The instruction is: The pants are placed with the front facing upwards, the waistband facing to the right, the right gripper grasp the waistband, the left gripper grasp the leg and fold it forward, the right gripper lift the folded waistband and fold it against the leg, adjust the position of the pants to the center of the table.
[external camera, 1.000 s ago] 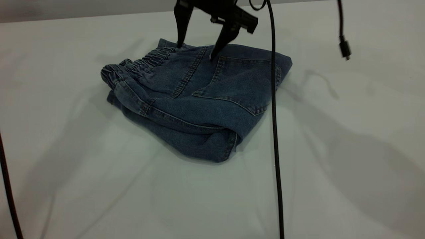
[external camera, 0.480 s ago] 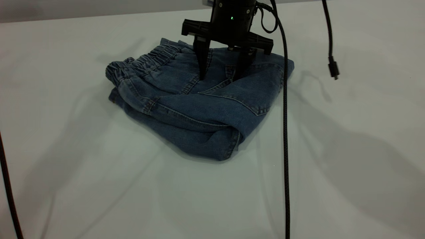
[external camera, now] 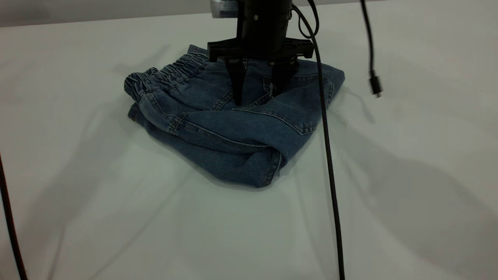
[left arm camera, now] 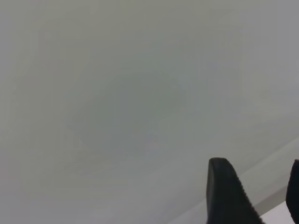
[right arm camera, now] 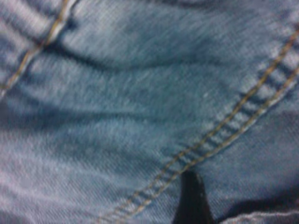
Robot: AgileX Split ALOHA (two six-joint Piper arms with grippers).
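Note:
The blue denim pants point(external camera: 233, 136) lie folded in a thick bundle on the white table point(external camera: 116, 217). Their gathered waistband point(external camera: 167, 74) is on the bundle's left side, and a stitched back pocket faces up. My right gripper point(external camera: 258, 91) points straight down onto the top layer, open, with both tips touching the denim near the pocket corner, where the cloth bunches between them. In the right wrist view, one dark fingertip point(right arm camera: 189, 198) rests on denim beside a tan double seam. My left gripper point(left arm camera: 259, 191) is open over bare table and does not show in the exterior view.
A black cable point(external camera: 328, 155) hangs from the right arm across the pants' right side down to the front edge. A loose connector point(external camera: 375, 85) dangles at the right. Another dark cable point(external camera: 7, 217) runs along the left edge.
The right gripper has come from the pants' far edge to their middle, turned, and drawn its fingers closer together. The pocket cloth has bunched and the bundle has shifted slightly right.

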